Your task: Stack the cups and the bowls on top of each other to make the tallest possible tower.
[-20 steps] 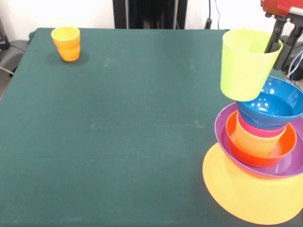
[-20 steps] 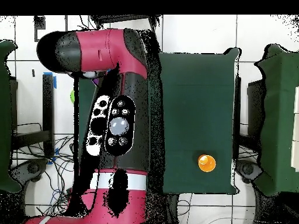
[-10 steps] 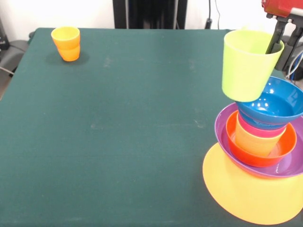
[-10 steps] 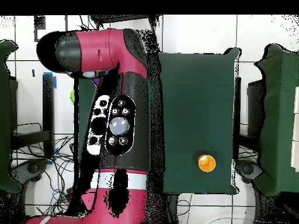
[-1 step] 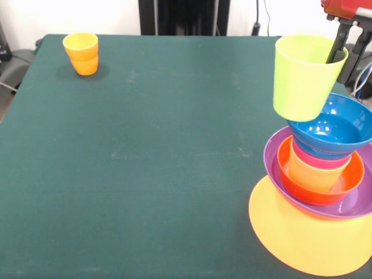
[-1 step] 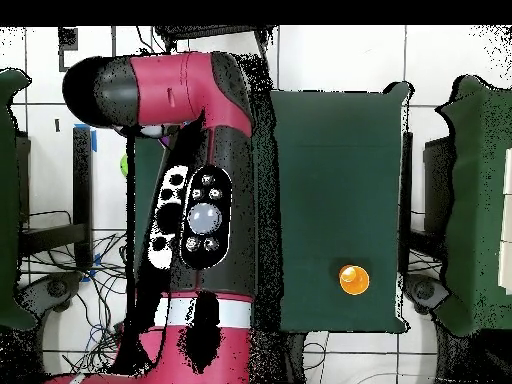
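Lime green cup (image 5: pixel 307 77): thin glossy plastic, probably light, stiff and slippery. The hand (image 5: pixel 345 43) is pinching its right rim wall, one finger inside, holding it tilted above the blue bowl (image 5: pixel 332 127) topping the tower (image 5: pixel 317 174) at the desk (image 5: pixel 151 151) edge.

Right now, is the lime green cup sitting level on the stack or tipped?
Tipped. The lime green cup leans, mouth up, over the blue bowl, the gripper at its rim.

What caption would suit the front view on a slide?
Gripper holds a lime green cup over the blue bowl topping the tower.
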